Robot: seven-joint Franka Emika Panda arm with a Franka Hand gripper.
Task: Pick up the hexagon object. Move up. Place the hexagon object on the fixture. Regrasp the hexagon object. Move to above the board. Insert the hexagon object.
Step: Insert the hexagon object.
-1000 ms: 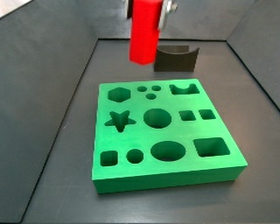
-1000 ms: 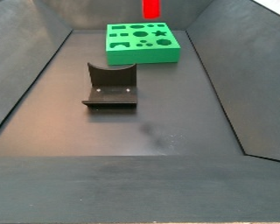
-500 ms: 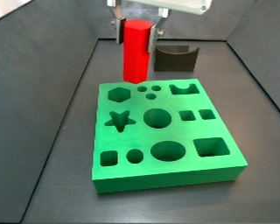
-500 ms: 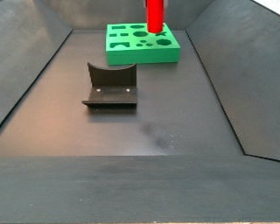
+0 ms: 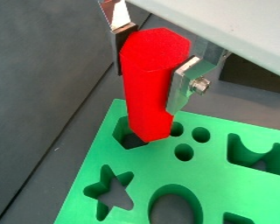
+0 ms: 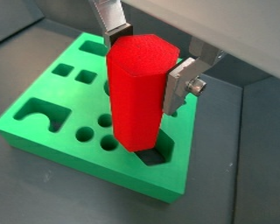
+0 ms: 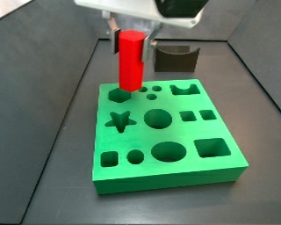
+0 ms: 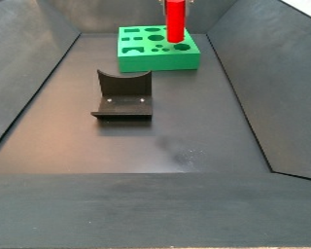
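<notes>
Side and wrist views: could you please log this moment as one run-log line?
phase: insert | gripper: shut on bright red hexagonal plastic peg, upright | peg tip: at hexagon hole of green cut-out board | fixture: empty

Pincer [image 5: 150,54] over the board [image 6: 60,105], body cropped in both wrist views. Hexagon object [image 6: 139,96] only partly hides its hole; lower tip's not yet seated. Top cut off in a side view [image 8: 175,19].

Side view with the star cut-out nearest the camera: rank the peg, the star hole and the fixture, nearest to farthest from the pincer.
1. Peg: held upright in the pincer, above the board's hexagon hole.
2. Fixture: on the floor just behind the board.
3. Star hole: in the board, nearer the camera.
</notes>
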